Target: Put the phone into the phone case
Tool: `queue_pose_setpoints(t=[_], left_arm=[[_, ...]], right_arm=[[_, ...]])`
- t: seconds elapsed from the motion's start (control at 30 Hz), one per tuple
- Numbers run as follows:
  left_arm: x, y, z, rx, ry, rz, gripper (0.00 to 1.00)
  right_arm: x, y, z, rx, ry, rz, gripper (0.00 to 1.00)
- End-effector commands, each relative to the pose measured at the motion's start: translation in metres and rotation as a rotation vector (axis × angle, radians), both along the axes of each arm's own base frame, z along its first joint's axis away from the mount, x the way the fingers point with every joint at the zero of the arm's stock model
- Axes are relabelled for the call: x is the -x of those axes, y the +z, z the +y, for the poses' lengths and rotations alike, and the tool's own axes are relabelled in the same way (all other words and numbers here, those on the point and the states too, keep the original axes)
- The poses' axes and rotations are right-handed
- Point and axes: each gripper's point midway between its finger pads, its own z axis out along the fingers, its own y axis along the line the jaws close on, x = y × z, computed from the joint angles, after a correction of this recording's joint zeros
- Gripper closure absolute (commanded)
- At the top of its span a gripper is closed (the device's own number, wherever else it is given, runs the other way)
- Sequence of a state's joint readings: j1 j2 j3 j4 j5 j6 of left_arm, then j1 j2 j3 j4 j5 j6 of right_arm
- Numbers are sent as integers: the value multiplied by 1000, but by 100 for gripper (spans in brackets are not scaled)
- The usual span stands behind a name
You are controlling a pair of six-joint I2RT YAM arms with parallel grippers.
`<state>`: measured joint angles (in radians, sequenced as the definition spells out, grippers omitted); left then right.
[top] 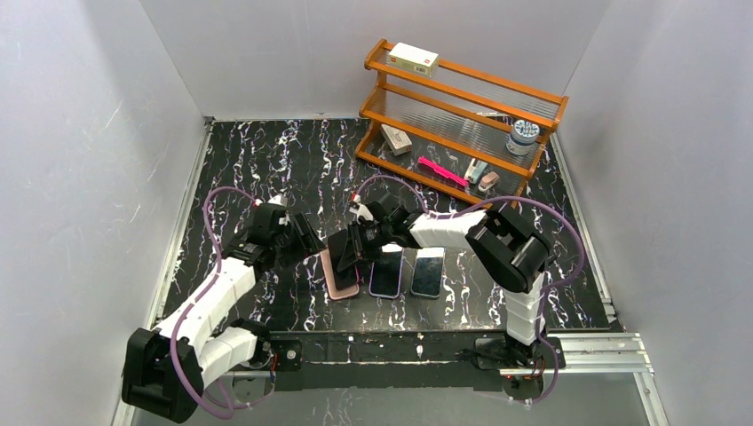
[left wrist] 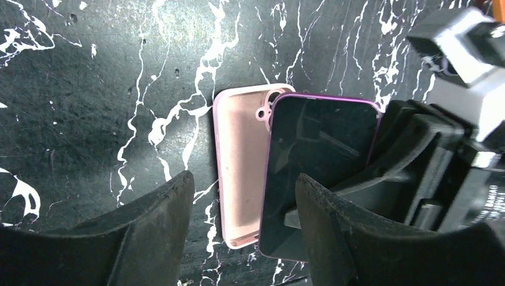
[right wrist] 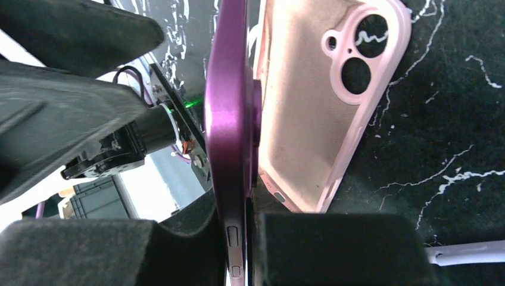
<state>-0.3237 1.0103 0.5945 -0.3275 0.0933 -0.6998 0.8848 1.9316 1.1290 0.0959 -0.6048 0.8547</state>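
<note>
A: Which step is this?

B: The insertion itself, I'd say. The right gripper [right wrist: 238,244] has its pads clamped on the lower end of the purple phone [left wrist: 321,161] and holds it on edge, tilted over the pink phone case [left wrist: 241,173].

A: And the phone case?

B: It lies flat on the black marbled table [top: 266,169], cavity up, camera cut-out at the far end. The phone stands along its right-hand wall, not seated. Whether the lower edge already touches the rim, I cannot tell.

A: The other arm?

B: The left gripper [left wrist: 243,196] hangs by the far end of the case with its fingers spread wide and nothing between them.

A: What does the next move call for?

B: Laying the phone over to the left so that it drops flat into the cavity, camera end matched to the cut-out, corners square with the walls. The case is light and may slide, so the left gripper could pin it down. Two other phones [top: 407,272] lie just to the right, so there is little room to swing that way
</note>
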Motion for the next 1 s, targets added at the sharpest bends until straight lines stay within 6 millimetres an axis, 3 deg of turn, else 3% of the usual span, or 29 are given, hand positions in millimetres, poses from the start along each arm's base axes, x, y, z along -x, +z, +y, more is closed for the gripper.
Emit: queue_pose_setpoints(t=[0.0,0.17,0.33,0.67,0.97], left_arm=[[7,1,-4,72,-25,34,41],[12,-7,1,91,-14,70,43],[19,-25,-13,161,-63,142,50],[19,-50,-11,168,0,188,55],[21,-62,-14,183,4,211,58]], right_arm=[[-1,8,13,-9,14,10,97],[4,-11,15,39,26,46,95],[7,-24,17,66,44,67,90],[7,-25,8,124,53,28,63],[-4,-20,-4,192,11,-41,54]])
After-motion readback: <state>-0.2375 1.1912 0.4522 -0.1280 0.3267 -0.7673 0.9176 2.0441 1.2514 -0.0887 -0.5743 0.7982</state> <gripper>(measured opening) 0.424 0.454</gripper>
